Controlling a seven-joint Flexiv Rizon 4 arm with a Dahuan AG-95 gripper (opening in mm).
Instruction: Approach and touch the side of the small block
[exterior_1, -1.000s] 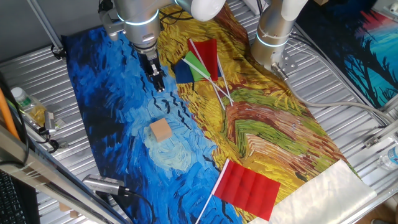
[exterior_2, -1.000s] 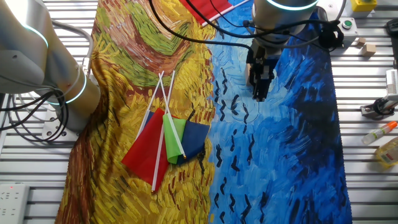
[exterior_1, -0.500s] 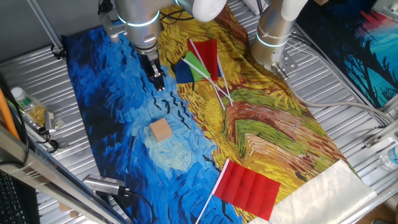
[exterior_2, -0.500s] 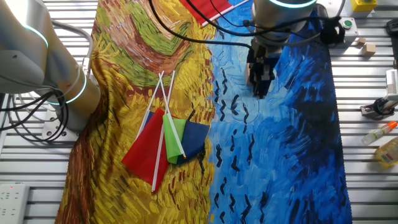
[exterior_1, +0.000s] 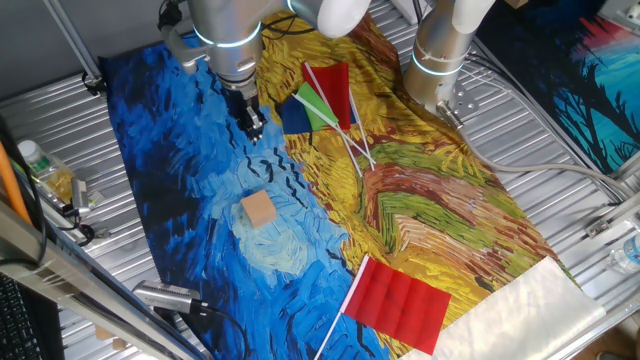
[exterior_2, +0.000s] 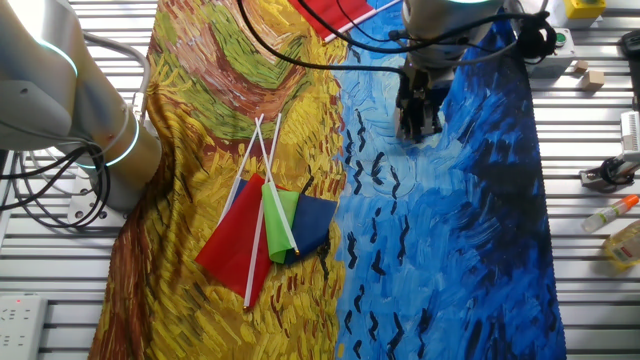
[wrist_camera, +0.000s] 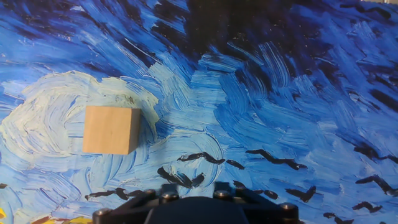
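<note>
Gripper hovers apart from the block, nothing held

Against the picture from a second ago, the gripper (exterior_1: 254, 126) is in about the same place over the cloth in both fixed views. The small block (exterior_1: 258, 210) has not moved.

In the hand view the two fingers show at the bottom edge, with a gap between them. In both fixed views the fingers look close together, but the gap is too small to judge there. Nothing is held or touched.

The small block (wrist_camera: 111, 129) lies flat on the painted cloth (wrist_camera: 298, 93), on the pale swirl, up and to the left of the hand and well apart from it. Further off, in one fixed view, a bundle of small flags (exterior_1: 322, 102) lies on the yellow part of the cloth, and a red flag (exterior_1: 398, 303) lies near the front edge
</note>
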